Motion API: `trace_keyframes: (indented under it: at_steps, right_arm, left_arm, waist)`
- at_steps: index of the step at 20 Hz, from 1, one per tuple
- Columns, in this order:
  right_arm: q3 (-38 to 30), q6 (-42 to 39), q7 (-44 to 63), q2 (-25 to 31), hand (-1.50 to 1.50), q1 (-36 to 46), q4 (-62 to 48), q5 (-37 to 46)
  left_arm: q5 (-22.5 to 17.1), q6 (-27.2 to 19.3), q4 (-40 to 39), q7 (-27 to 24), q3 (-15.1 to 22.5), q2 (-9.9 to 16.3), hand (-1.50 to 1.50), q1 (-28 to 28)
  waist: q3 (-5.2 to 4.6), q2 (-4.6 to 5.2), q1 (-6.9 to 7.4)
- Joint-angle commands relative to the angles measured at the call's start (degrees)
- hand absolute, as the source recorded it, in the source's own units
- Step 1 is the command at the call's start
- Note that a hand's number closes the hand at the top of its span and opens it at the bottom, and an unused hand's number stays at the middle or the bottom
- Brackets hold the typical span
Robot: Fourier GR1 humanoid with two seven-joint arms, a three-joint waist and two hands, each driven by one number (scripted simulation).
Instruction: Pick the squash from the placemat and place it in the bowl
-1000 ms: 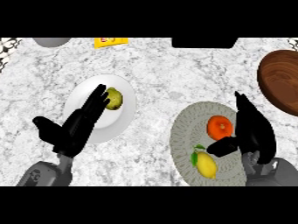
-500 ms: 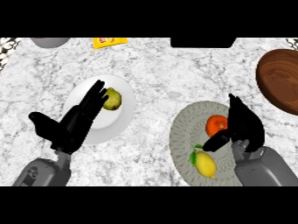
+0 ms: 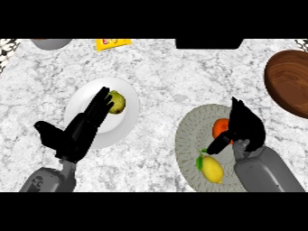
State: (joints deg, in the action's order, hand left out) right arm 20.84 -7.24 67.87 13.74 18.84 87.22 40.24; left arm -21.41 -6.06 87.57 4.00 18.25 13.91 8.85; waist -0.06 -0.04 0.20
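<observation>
Lying at the near edge of the round grey placemat (image 3: 186,149), the yellow squash (image 3: 212,168) shows whole, its green stem end pointing left. We see an orange-red fruit (image 3: 219,127) further back on the placemat, half hidden by the right hand (image 3: 245,128), so we cannot name it. That hand is relaxed, fingers straight, thumb bent over the mat, grasping nothing. The wooden bowl (image 3: 296,83), right of the placemat, is cut off by the edge. Left of the placemat, the left hand (image 3: 83,131) lies unclenched over a white plate (image 3: 126,119) holding a greenish item (image 3: 118,102). Since a second ago the right hand has shifted slightly left; the squash has stayed put.
</observation>
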Motion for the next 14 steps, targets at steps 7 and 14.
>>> trace_keyframes:
  at_steps: [7, 14]
  right_arm:
    - [-0.2, -1.9, 9.7, -5.6, -1.50, -2.5, 0.2, 7.5]
    - [-4.7, 0.0, 3.0, -7.4, -1.50, -2.0, -7.4, 10.9]
  left_arm:
    - [0.4, 1.4, -3.5, -0.1, -2.9, -1.5, 0.00, 1.7]
    - [1.7, 4.1, -2.2, -1.0, -4.0, -0.7, 0.00, -0.3]
  waist:
    - [0.01, 0.00, -0.70]
    - [0.04, 0.05, -0.17]
